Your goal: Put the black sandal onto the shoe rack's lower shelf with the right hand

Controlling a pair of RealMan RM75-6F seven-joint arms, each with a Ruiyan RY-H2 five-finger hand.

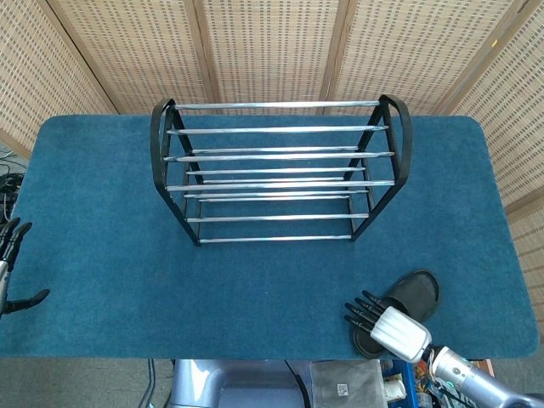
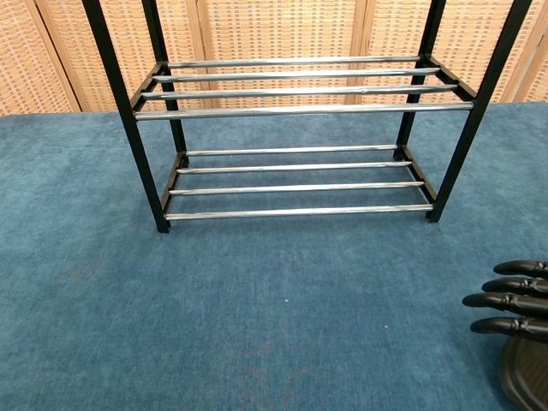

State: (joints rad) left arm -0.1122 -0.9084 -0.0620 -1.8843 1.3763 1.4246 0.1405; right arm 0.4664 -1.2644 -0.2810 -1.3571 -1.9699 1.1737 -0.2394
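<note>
Woven cane screens close off the far side, and in front of them a blue-carpeted table (image 1: 102,221) carries everything. At its left edge the left robot hand (image 1: 13,268) sits idle, fingers apart and holding nothing, well away from the work. Across the far middle stands the shoe rack (image 1: 280,170), black end frames with chrome rails; its lower shelf (image 2: 295,180) is bare and faces the near side. Near the right corner lies the black sandal (image 1: 406,304), angled with one end pointing far-right. The right robot hand (image 1: 387,321) hangs over the sandal's near end, fingers extended and spread leftward, nothing in its grip; whether it touches the sandal cannot be told.

The step in hand looks like the grasp. It would go best if the fingers close across the sandal's strap or round its edge rather than pressing flat on top. Once lifted, the sandal should travel low and far-left, entering under the upper rails, sole level, so it rests across several lower rails rather than tipping between them.
</note>
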